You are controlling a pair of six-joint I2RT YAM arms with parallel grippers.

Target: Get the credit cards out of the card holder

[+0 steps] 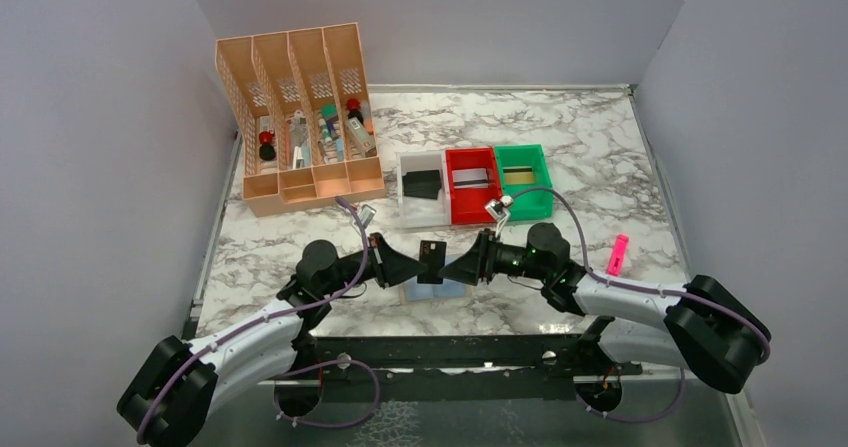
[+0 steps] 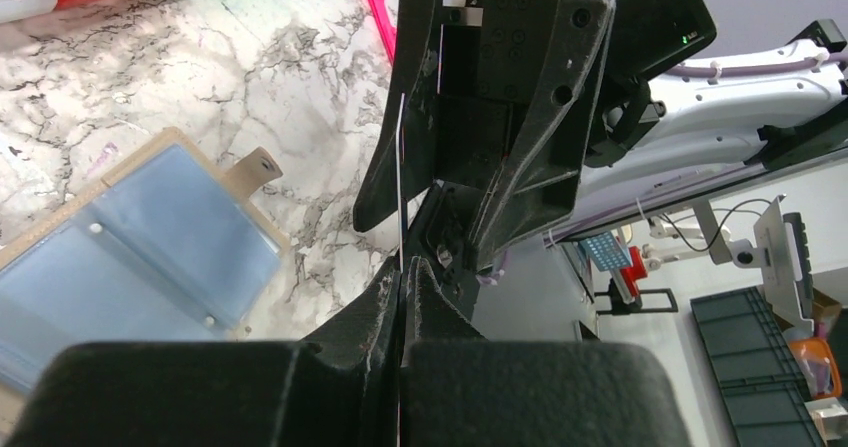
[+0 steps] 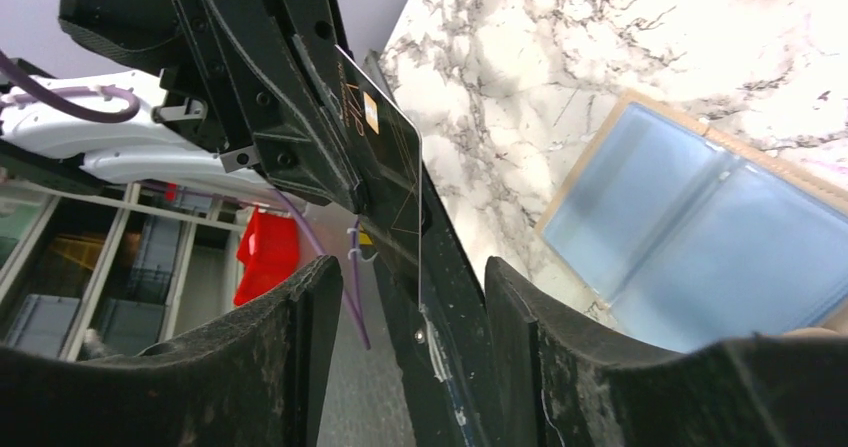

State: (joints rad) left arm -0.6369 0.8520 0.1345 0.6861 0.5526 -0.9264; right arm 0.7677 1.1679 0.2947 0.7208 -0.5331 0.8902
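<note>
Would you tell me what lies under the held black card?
The open card holder, blue lining up, on the marble table; the black card and both jaws hide its far edge from above.

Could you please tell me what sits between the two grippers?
A black credit card, pinched by the left gripper, above the card holder; clearest in the top view.

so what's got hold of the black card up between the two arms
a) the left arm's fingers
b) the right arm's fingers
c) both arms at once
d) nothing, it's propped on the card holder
a: the left arm's fingers are pinched shut on the black card, while the right arm's fingers stand open either side of it, above the open card holder.
</note>
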